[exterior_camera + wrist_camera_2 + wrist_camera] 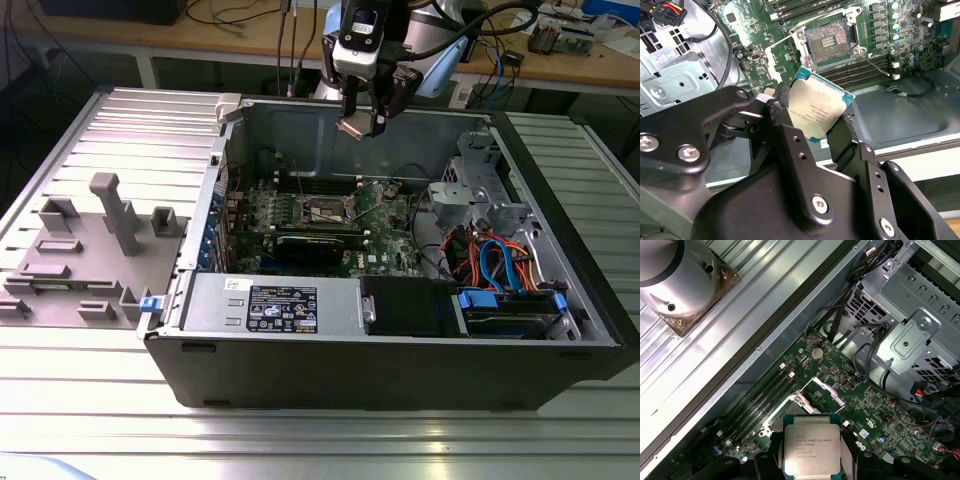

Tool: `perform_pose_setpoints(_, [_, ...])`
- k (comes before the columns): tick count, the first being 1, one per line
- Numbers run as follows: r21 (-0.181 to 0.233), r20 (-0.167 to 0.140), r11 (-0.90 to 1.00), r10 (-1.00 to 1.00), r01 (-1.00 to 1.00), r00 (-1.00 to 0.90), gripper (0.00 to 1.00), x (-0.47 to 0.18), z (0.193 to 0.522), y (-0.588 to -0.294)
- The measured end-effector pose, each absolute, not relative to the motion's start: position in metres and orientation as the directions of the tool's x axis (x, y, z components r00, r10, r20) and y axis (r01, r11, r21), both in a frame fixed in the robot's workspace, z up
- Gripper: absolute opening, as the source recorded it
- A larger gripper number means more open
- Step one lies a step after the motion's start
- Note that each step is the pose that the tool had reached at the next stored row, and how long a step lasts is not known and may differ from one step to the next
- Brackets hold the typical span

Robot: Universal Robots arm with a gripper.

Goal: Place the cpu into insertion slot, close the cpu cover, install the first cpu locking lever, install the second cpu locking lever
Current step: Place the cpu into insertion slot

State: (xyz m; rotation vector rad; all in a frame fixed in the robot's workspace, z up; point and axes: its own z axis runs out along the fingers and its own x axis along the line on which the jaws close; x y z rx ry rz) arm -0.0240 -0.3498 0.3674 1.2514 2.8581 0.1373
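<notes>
The black pincer (364,121) grips the small square silver-grey cpu (816,111) by its edges, high above the dark square insertion slot (830,41) on the green circuit board (747,46). The thin silver cpu cover (829,391) stands open. By my judgement, no step is done.

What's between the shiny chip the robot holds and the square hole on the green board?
Nothing solid. In the exterior view the gripper holds the cpu well above the insertion slot, with just air between.
</notes>
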Motion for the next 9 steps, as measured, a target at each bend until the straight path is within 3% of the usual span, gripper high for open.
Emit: perform_pose_setpoints(9, [0.088,0.018,0.670,0.739,0.737,-0.673,0.54,-0.0240,0.3674,-0.3498])
